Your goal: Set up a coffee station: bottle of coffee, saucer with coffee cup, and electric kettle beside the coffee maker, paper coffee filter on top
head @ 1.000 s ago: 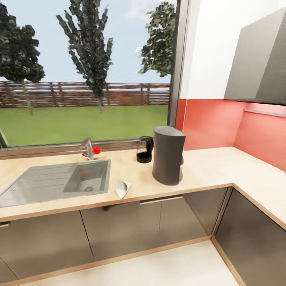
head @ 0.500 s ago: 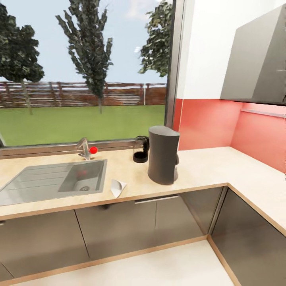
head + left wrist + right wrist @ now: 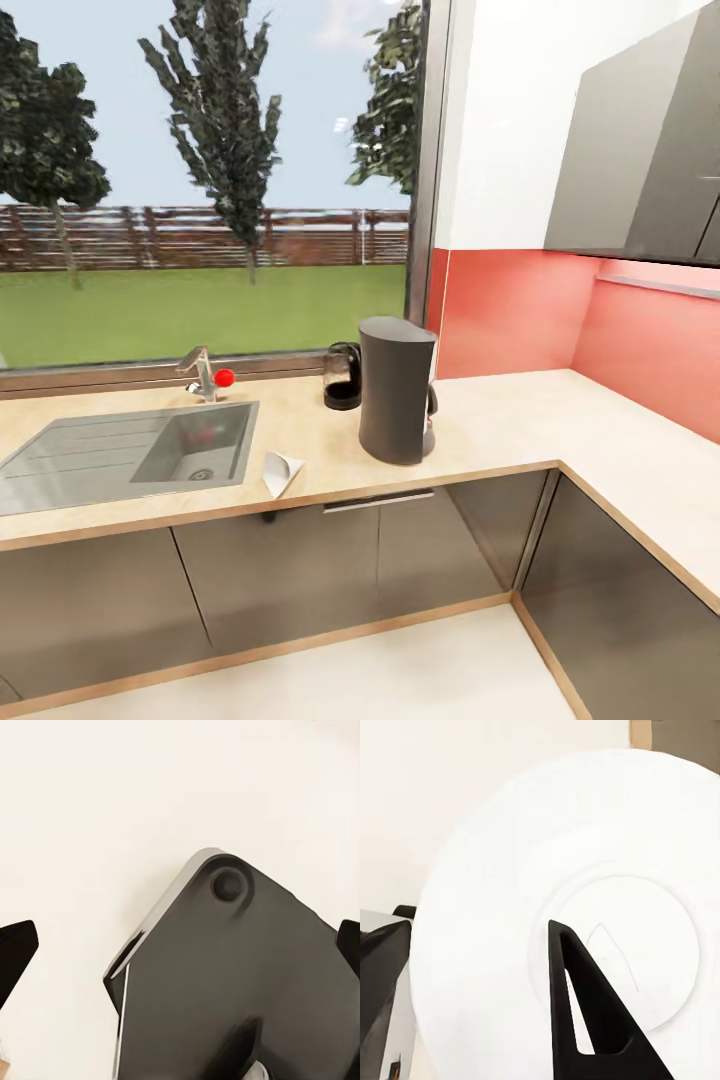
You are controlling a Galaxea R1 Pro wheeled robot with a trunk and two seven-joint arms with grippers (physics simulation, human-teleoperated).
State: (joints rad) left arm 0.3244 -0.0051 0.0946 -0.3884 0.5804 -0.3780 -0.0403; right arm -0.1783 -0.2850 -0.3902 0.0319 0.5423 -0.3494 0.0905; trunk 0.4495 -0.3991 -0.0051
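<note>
White fills the right wrist view: the saucer point(image 3: 585, 907), a round plate with a raised centre ring, sits clamped in the right claw point(image 3: 472, 997), one dark finger point(image 3: 585, 1012) lying across its face. It's off the worktop point(image 3: 520, 420) for now. Ahead, the dark grey coffee maker point(image 3: 396, 388) stands upright near the front edge, a black electric kettle point(image 3: 342, 376) just behind it by the window, a paper coffee filter point(image 3: 280, 472) lying tipped beside the sink point(image 3: 100, 450). The bare stretch to the machine's right looks the likely landing spot (my guess), which favours the right arm. Left claw point(image 3: 180, 960): tips spread wide, nothing between them, over a dark robot part.
</note>
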